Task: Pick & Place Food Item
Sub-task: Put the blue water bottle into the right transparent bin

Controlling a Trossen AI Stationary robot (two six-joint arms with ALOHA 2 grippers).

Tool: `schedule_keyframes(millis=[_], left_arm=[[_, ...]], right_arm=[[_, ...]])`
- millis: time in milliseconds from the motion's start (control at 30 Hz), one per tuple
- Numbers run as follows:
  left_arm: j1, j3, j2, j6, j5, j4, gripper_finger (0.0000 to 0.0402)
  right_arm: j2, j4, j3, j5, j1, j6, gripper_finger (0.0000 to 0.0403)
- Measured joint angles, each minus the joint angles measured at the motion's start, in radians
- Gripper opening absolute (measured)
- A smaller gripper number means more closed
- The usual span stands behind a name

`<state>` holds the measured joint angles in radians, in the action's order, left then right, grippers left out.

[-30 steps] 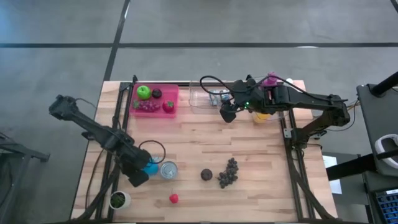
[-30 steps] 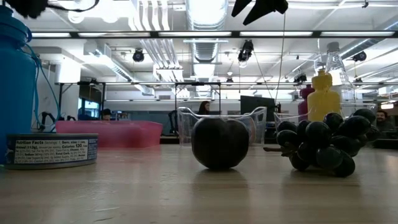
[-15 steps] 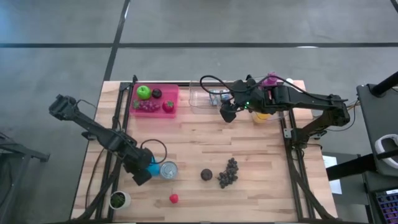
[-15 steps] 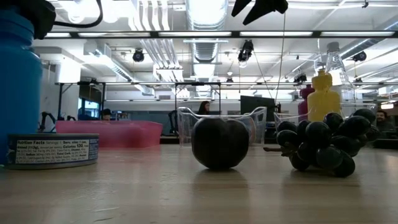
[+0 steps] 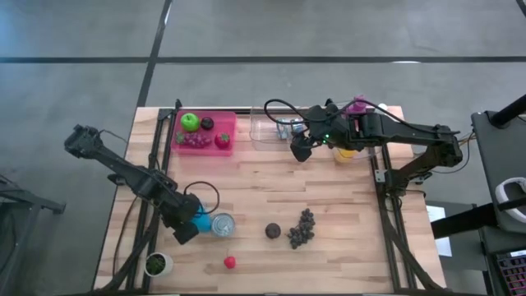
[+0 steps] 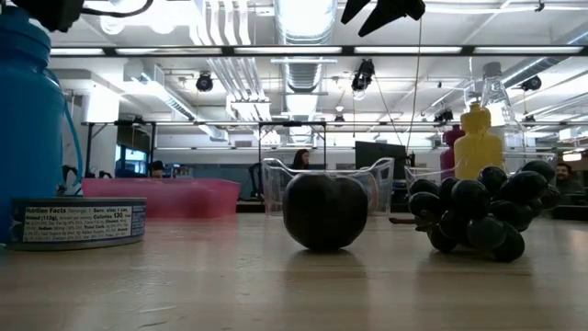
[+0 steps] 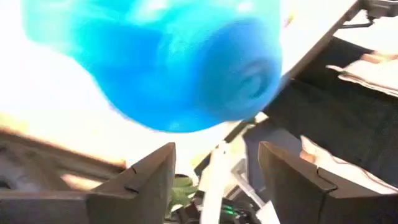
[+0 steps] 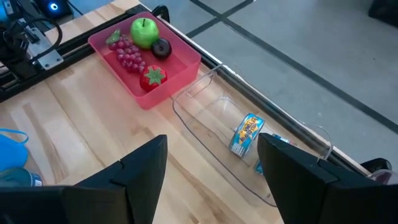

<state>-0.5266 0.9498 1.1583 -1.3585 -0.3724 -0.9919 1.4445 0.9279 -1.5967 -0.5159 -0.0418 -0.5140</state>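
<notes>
I log a tin can (image 5: 223, 224) with a printed label standing on the wood near the table's front. A blue bottle (image 5: 200, 220) is just beside the can on its left, and a small white pot of greenery (image 5: 156, 264) sits farther left and nearer the front edge. Well away from the can, at the far edge, lies a clear plastic bin (image 5: 271, 131) holding two small labelled cans (image 8: 247, 132), with a yellow bottle (image 6: 478, 142) off to that bin's right.

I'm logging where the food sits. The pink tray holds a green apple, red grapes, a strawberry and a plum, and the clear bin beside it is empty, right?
Not quite. The pink tray contents are right, but the clear bin is not empty: the right wrist view shows a small can lying inside it.
</notes>
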Motion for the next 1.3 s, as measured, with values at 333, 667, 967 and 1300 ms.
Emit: schedule_keyframes(millis=[333,667,967,1300], left_arm=[[-0.038,0.044,-0.073,0.08,0.253,-0.196,0.0223],[-0.131,-0.04,-0.088,0.054,0.336,-0.164,0.0212],[-0.143,-0.158,-0.088,0.022,0.385,0.037,0.021],[-0.14,-0.228,-0.088,-0.084,0.63,0.053,0.0209]], right_arm=[[0.0,-0.001,0.0,0.0,0.0,-0.002,0.0245],[0.0,-0.001,0.0,0.0,0.0,-0.01,0.0239],[0.0,-0.005,0.0,0.0,0.0,-0.01,0.0251],[0.0,-0.011,0.0,0.0,0.0,-0.01,0.0241]])
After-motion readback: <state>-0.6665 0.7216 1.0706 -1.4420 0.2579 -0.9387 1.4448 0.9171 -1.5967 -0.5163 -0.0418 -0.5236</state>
